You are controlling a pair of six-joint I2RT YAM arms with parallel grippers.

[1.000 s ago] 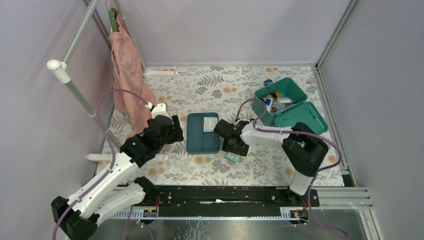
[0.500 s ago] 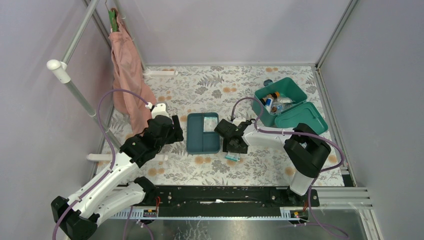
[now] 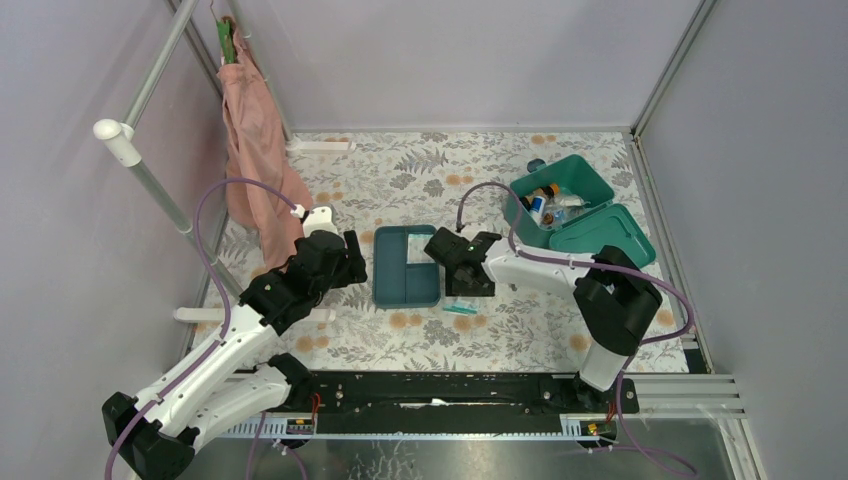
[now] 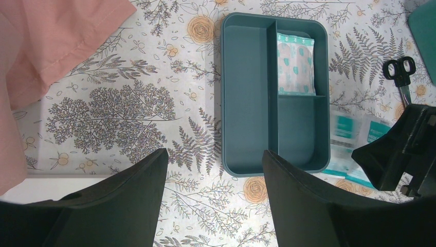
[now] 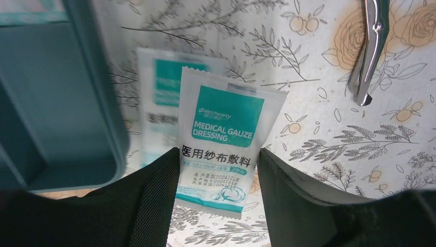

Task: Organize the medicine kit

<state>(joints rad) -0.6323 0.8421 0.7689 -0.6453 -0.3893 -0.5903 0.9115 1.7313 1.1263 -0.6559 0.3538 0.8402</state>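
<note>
The medicine kit [image 3: 584, 172] is a teal box at the far right, lid [image 3: 605, 236] open, with bottles inside. My right gripper [image 5: 216, 172] is shut on a white and teal gauze dressing packet [image 5: 223, 136] and holds it above the cloth, just right of the dark divided tray [image 5: 46, 103]. In the top view the right gripper [image 3: 462, 272] is beside the tray [image 3: 405, 265]. A second gauze packet [image 5: 154, 98] lies blurred below. My left gripper [image 4: 216, 170] is open and empty, near the tray's [image 4: 247, 103] near-left corner.
A patterned packet [image 4: 295, 64] lies in the tray's upper right compartment. Scissors [image 4: 400, 72] lie right of the tray and also show in the right wrist view [image 5: 369, 46]. A loose packet [image 3: 461, 310] lies on the cloth. A pink cloth [image 3: 250, 140] hangs at the far left.
My right gripper has moved away from the near edge and toward the tray, lifting a gauze packet. One packet stays on the cloth. The left arm has not moved.
</note>
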